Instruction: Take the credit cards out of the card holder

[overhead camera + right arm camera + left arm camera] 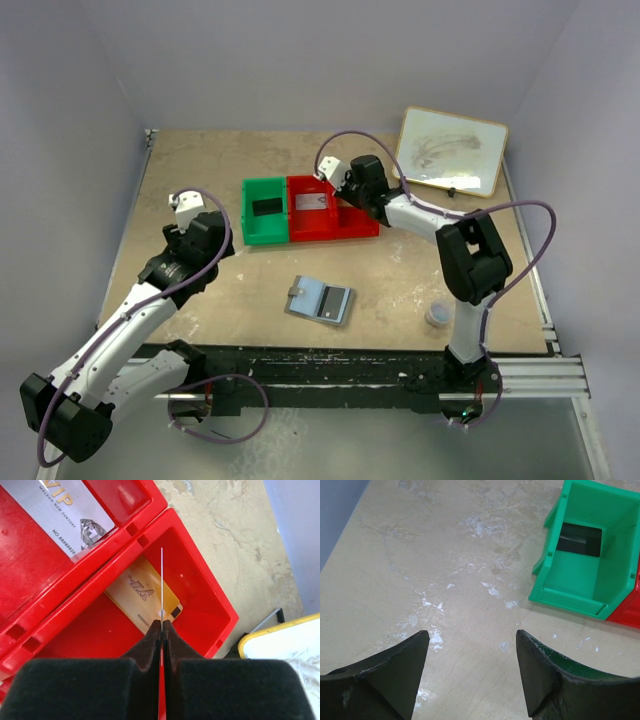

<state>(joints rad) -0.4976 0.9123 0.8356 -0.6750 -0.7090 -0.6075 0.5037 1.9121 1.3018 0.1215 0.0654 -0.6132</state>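
The card holder (320,300), a silver-grey case, lies open on the table in front of the bins. My right gripper (162,623) (338,195) is shut on a thin credit card (161,580), seen edge-on, above the right compartment of the red bin (210,595). A gold card (142,592) lies flat in that compartment. A silver VIP card (65,510) lies in the neighbouring red compartment. My left gripper (472,640) (220,232) is open over bare table, left of the green bin (580,580), with nothing between its fingers.
A dark card (580,537) lies in the green bin (265,210), which adjoins the red bin (330,228). A framed whiteboard (452,150) leans at the back right. A small round puck (437,315) sits near the right arm's base.
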